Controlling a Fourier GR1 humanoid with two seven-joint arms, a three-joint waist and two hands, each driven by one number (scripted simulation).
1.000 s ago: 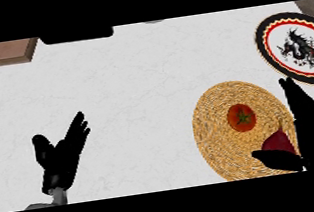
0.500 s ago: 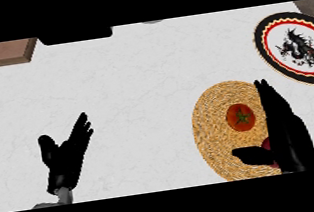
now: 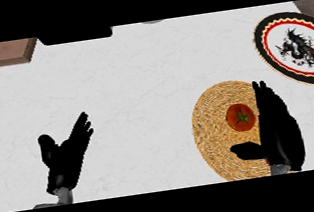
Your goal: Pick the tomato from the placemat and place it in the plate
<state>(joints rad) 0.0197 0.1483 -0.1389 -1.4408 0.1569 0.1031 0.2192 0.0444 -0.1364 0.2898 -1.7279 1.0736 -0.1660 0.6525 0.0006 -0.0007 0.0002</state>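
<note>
A: Largest item?
B: White counter [image 3: 127, 87], speckled, filling nearly the whole head view.

A: Next in size?
B: Round woven placemat [image 3: 221, 139], straw-coloured, low at right, partly covered by the right hand.

A: Then?
B: Plate [image 3: 264, 37], round, black rim with red and cream bands, dark dragon figure on a white centre. Far right, beyond the placemat and well apart from the tomato. Nothing on it.

A: Hands?
B: Right hand [image 3: 279, 131], black, laid over the placemat's right side, fingers straight and pointing away, thumb stretched out to the left below the tomato. Wide, holding nothing. Just beside the tomato; contact hard to tell.
Left hand [image 3: 64, 159], black, low at left over bare counter, fingers spread and up, thumb apart. Wide, holding nothing, at rest.

A: Smaller things?
B: Brown block [image 3: 12, 51] at the far left corner; dark shape [image 3: 75, 36] along the far edge, cut off, kind not clear.

A: Smallest?
B: Tomato [image 3: 241, 117], red with green stem star, on the placemat, near its middle, not in the plate.
</note>
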